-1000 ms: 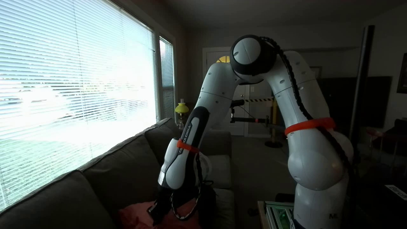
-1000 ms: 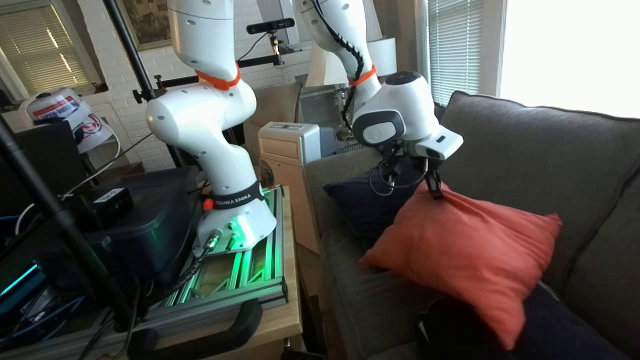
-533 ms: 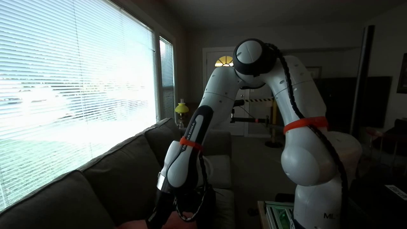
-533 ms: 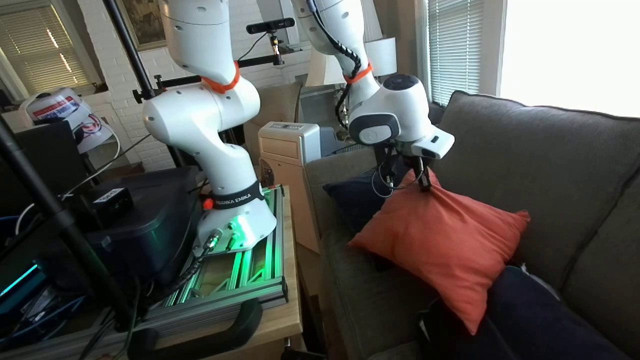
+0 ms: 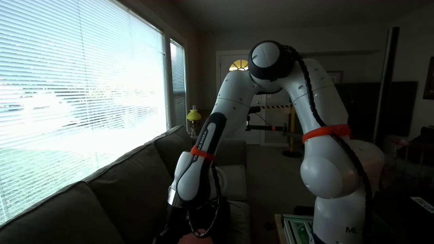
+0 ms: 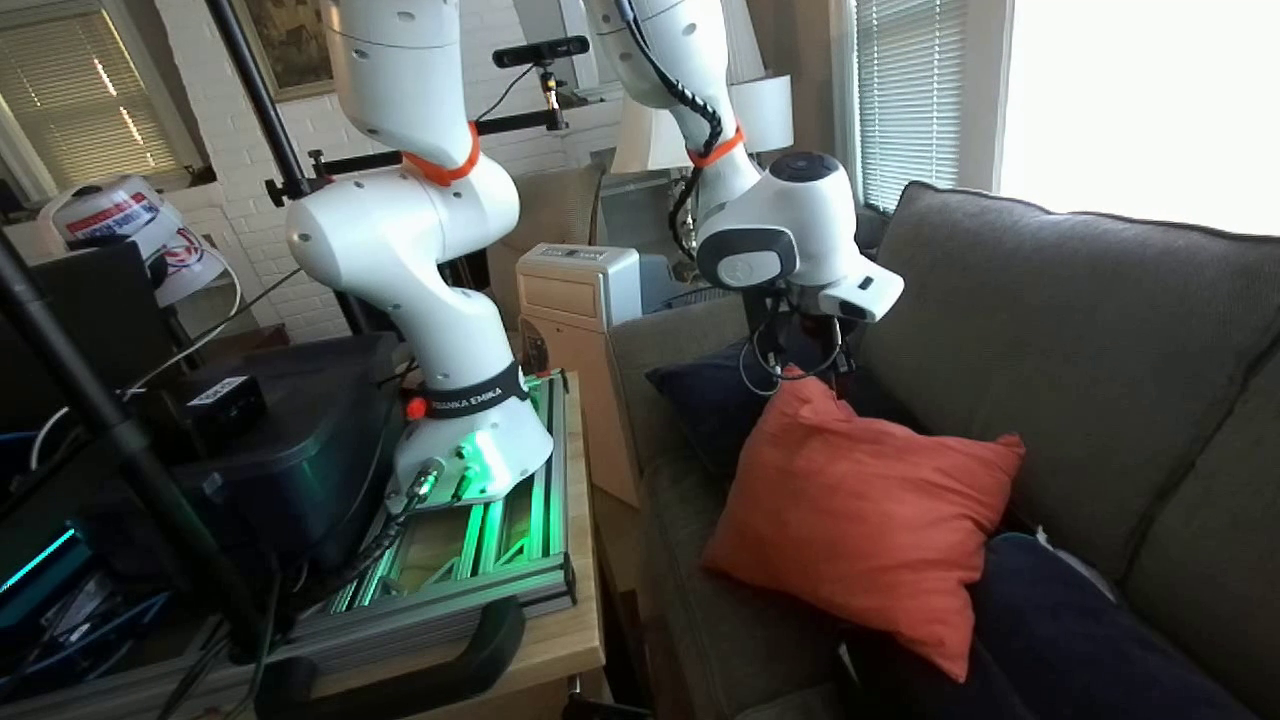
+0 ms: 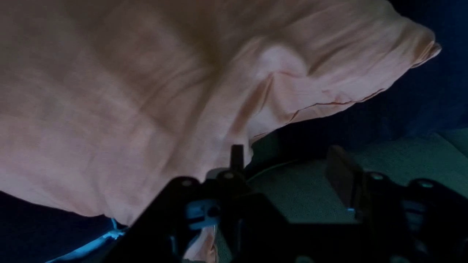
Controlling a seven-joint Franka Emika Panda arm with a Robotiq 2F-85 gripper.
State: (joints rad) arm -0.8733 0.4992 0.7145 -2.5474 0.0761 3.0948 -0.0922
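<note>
Pillow (image 6: 860, 510), orange and soft-looking, rests on the sofa (image 6: 1100, 330) between dark cushions (image 6: 1070, 620), at five o'clock from the hand (image 7: 286, 151) in an exterior view. Likely light and unbreakable, it should pinch easily at the creased seam (image 7: 329, 103) or, in the wrist view, the two-o'clock corner (image 7: 429, 49). The hand's fingers (image 7: 237, 159) stand well apart, gripping nothing. A bright window (image 6: 1145, 110) shows at two o'clock in an exterior view.
</note>
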